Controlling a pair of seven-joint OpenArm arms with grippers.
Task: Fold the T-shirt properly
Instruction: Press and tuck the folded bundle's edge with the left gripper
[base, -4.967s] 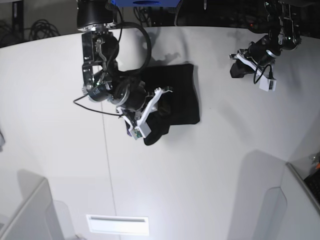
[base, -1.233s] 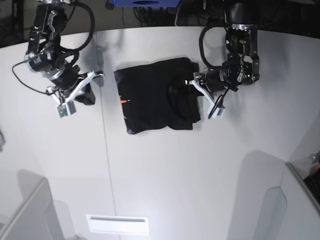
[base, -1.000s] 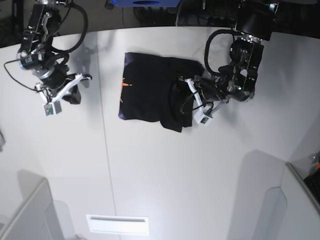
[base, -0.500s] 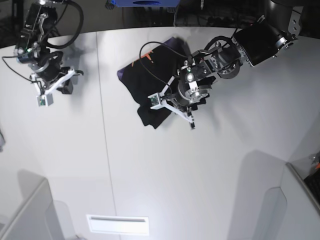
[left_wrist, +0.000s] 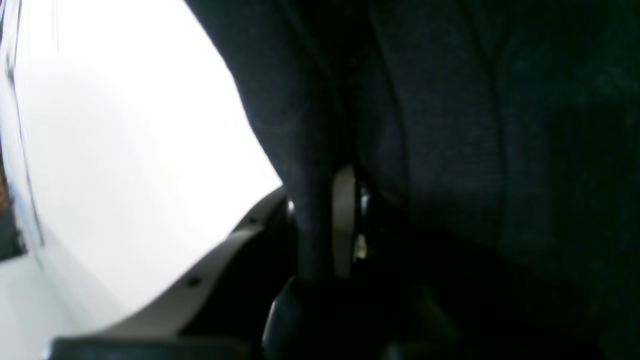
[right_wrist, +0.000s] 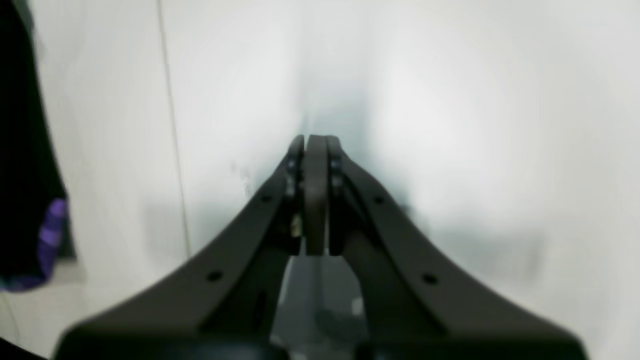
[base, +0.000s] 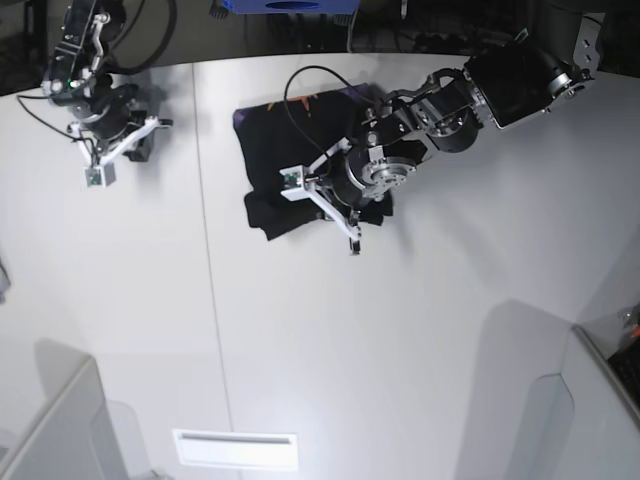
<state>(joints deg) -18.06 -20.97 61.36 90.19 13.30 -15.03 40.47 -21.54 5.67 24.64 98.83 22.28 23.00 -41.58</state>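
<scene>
The black T-shirt (base: 285, 150) lies bunched in a rough rectangle at the back middle of the white table (base: 400, 350), a small orange print (base: 302, 101) showing at its far edge. My left gripper (base: 322, 192) reaches over its near edge and is shut on a fold of the T-shirt (left_wrist: 450, 125). In the left wrist view the cloth runs between the fingers (left_wrist: 344, 220). My right gripper (base: 138, 150) hovers far left of the shirt, shut and holding nothing (right_wrist: 310, 145). A purple-printed edge of the T-shirt (right_wrist: 25, 150) shows at the left of the right wrist view.
A thin seam (base: 208, 260) runs front to back across the table, left of the shirt. A white slot (base: 235, 450) sits near the front edge. Grey dividers stand at the front left (base: 50, 430) and front right (base: 560, 400) corners.
My left arm swung from the shirt's right side across to its near edge, turning and bunching the cloth as it went. The right arm drew back a long way toward the far left corner.
</scene>
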